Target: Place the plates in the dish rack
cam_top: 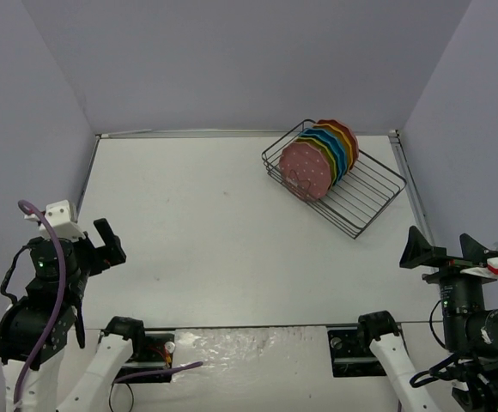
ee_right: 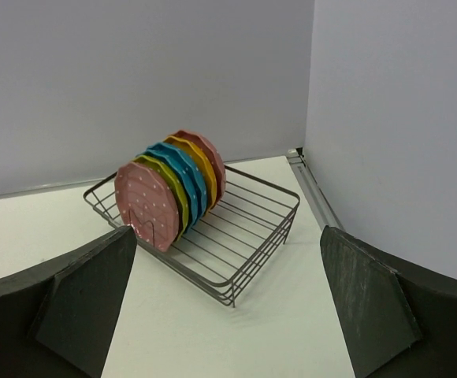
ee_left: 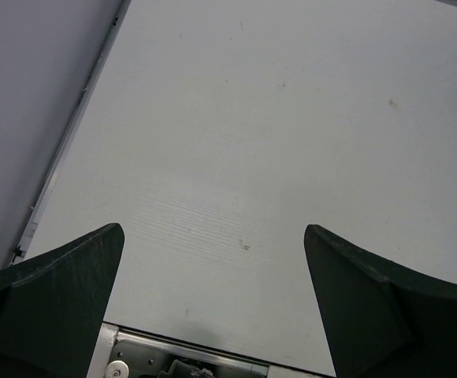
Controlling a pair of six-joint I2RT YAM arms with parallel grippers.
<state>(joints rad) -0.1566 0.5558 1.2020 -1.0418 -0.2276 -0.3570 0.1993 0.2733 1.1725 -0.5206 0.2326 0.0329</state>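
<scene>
The dish rack (cam_top: pixel 373 193), a black wire basket, sits at the back right of the table; it also shows in the right wrist view (ee_right: pixel 252 228). Several polka-dot plates stand upright in a row in its far half: the pink plate (cam_top: pixel 306 168) in front, then lime green, teal blue, orange and reddish. The pink plate (ee_right: pixel 146 205) faces the right wrist camera. My left gripper (cam_top: pixel 110 245) is open and empty near the left front edge. My right gripper (cam_top: pixel 442 249) is open and empty at the right front, well short of the rack.
Grey walls enclose the table on the left, back and right. A metal rail (cam_top: pixel 412 184) runs along the right edge beside the rack. The arm bases and mounting plates (cam_top: pixel 159 348) sit at the near edge.
</scene>
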